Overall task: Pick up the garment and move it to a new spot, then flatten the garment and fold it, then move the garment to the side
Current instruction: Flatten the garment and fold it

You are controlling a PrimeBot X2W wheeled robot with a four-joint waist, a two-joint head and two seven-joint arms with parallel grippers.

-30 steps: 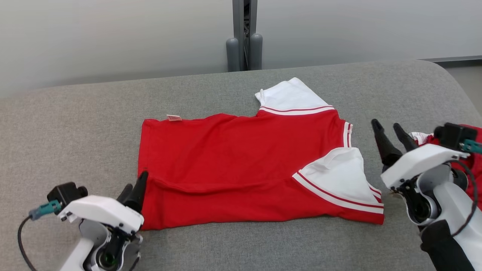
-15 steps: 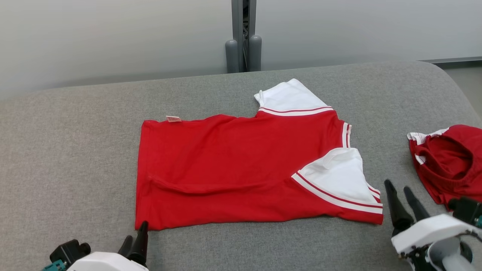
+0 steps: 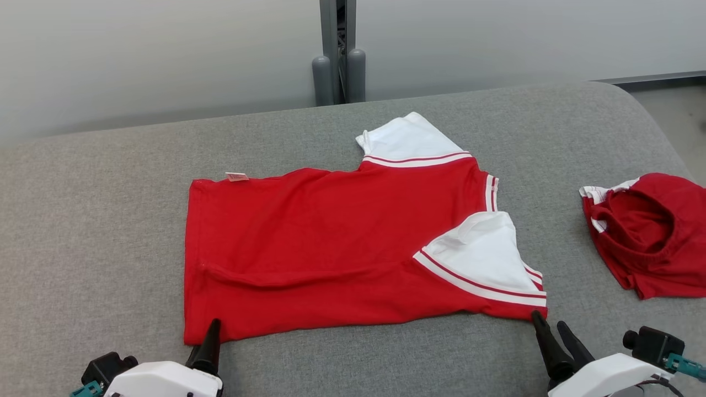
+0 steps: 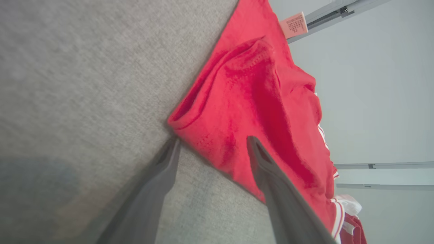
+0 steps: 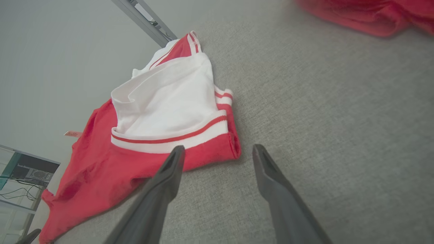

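left gripper (image 4: 213, 139) and right gripper (image 3: 548, 320) both gape empty at the near corners of the garment (image 3: 331, 237), so best pinch every layer, then lift evenly together.

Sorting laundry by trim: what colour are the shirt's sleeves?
The sleeves are white with red-striped trim; right wrist view shows it best.

Grey padded surface (image 3: 99, 220): flat shirt (image 3: 331, 237), crumpled red garment (image 3: 653, 237).
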